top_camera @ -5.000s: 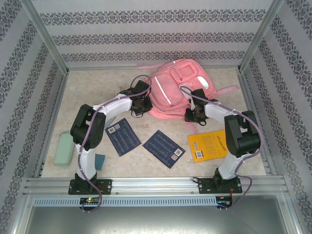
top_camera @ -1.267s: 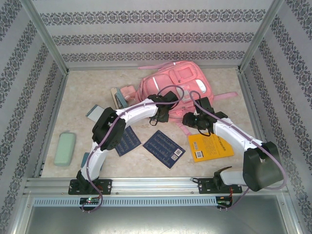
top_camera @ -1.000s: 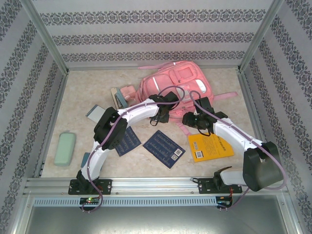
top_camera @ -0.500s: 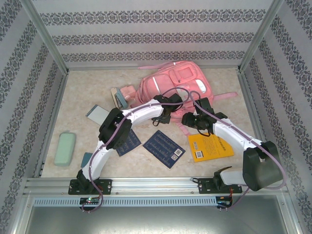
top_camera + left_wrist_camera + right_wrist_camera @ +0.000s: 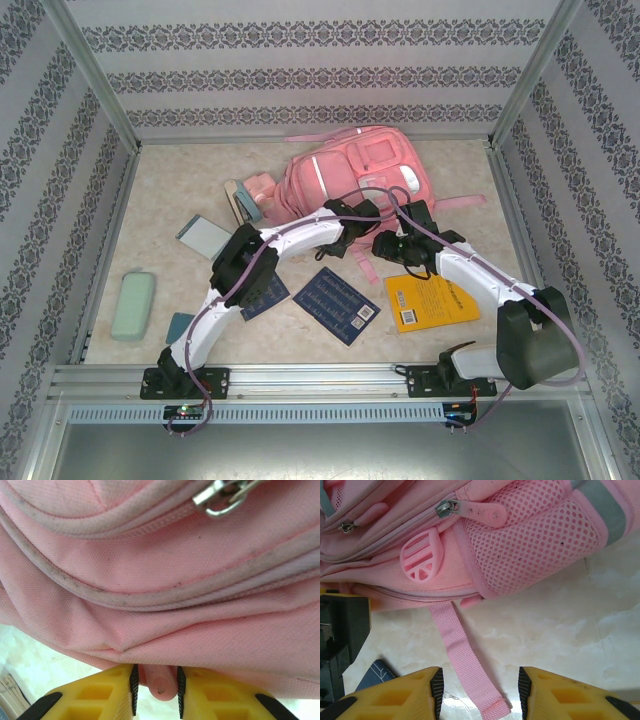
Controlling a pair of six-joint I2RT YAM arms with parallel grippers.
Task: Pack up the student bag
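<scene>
- Yellow fingers of the left gripper (image 5: 156, 686) are closing on a rounded pink tab (image 5: 159, 682) from both sides, just under the lower edge of the student bag (image 5: 165, 580).
- Above that tab, the left wrist view shows piped pink seams and a metal zip slider (image 5: 222, 497) near the top.
- The right gripper (image 5: 479, 692) is partly open and holds nothing; a flat webbing strap (image 5: 460, 650) lies on the table between its fingers.
- That strap hangs from the bag's bottom seam, below a round ribbed badge (image 5: 421, 556) and beside a mesh pocket (image 5: 530, 540).
- From above, both grippers meet at the bag's near edge, the left (image 5: 352, 232) just beside the right (image 5: 392, 243).
- The bag (image 5: 360, 170) lies flat at the far middle of the marble table (image 5: 170, 180).
- A yellow book (image 5: 432, 300) and two navy booklets (image 5: 338, 304) (image 5: 262, 292) lie nearer the arm bases, and a green case (image 5: 132, 305) sits far left.
</scene>
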